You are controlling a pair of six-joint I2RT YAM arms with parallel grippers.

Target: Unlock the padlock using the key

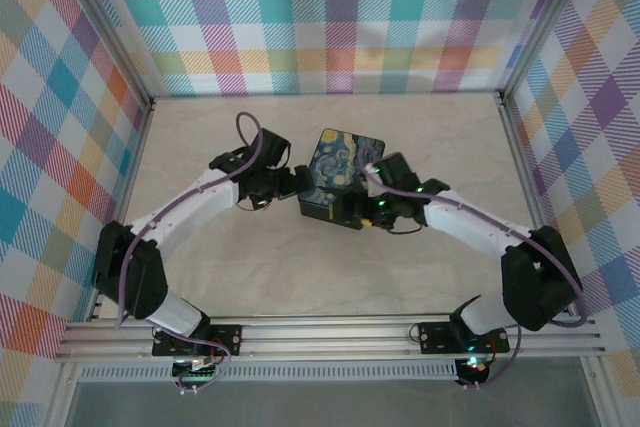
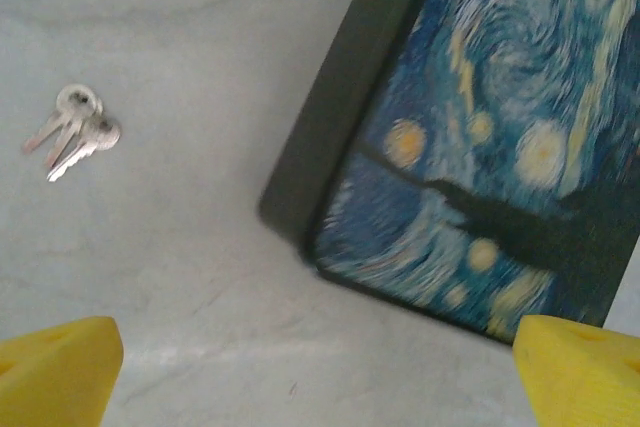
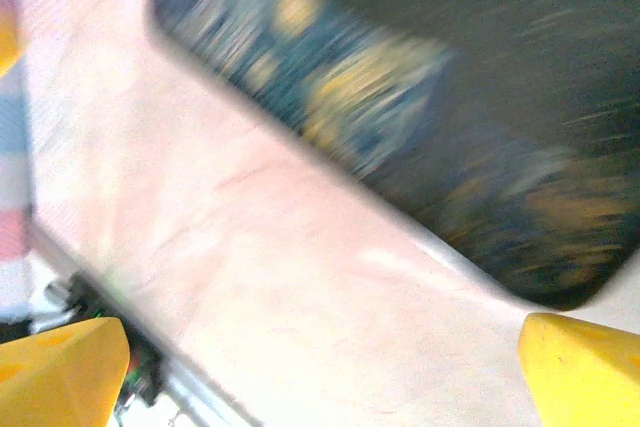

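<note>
Left wrist camera showed a tiny bunch of thin silvery metal keys (image 2: pixel 75 137) lying on the pale table (image 2: pixel 180 37), a little way from the blue-and-yellow swirly painted tin box (image 2: pixel 500 147). The left gripper (image 2: pixel 320 372) hung above them, wide open and holding nothing. The right gripper (image 3: pixel 320 372) was wide open and empty too, by the tin box. It looked like the box-grabbing step. Next, the left gripper would need to go down to the tin box and grip it.
</note>
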